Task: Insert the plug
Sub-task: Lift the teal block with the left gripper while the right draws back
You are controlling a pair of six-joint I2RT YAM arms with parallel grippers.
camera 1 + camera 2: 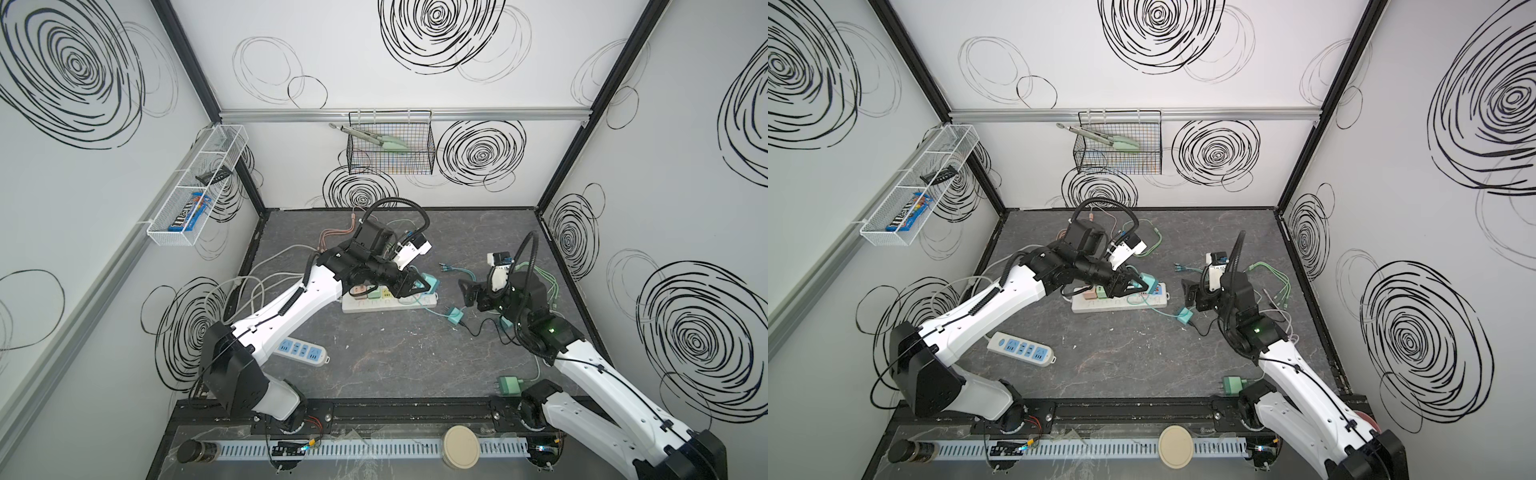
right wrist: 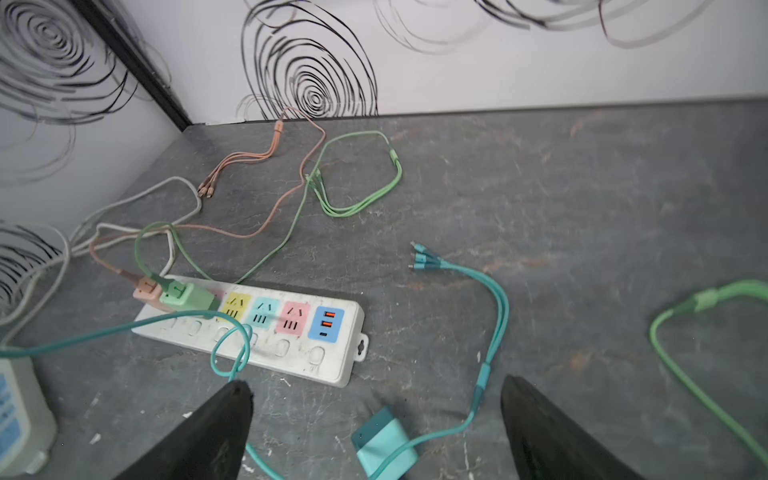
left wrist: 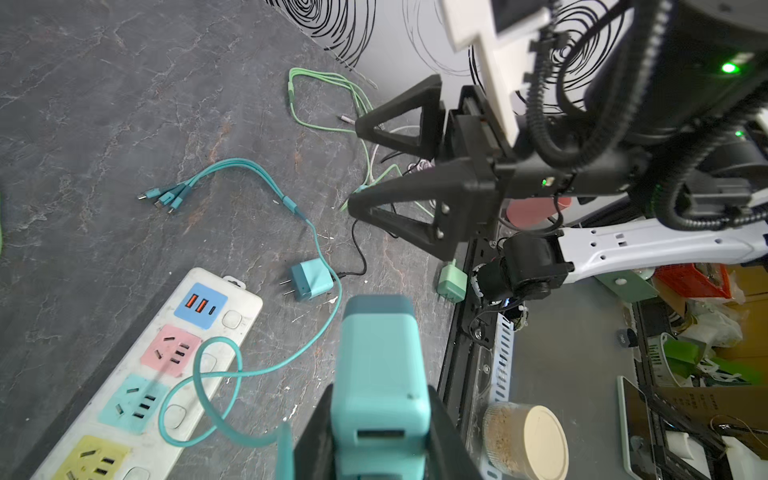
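Black fingers [image 3: 313, 436] of the left gripper [image 3: 376, 432] are closed on the flat sides of a teal plug [image 3: 380, 365], at the bottom centre of the left wrist view. In a top view this plug [image 1: 432, 283] is near the right end of the strip [image 1: 388, 305], in the middle of the frame, not yet seated. The right gripper [image 2: 374, 382] stands wide open and holds nothing; a second plug [image 2: 384, 444] lies on the table [image 2: 582, 208] below it.

I judge the plug to be a light, stiff plastic block with smooth faces, so it can slip or turn when pushed. A hold on the two flat sides seems right, with the prong end left free.

The left wrist view shows the grip and the USB port [image 3: 380, 434], but the prongs are hidden. The right wrist view shows what the arm partly covers in both top views: a pink plug [image 2: 145, 289] and a green plug [image 2: 187, 296] already in the strip, with the sockets [image 2: 264, 313] beside them free.
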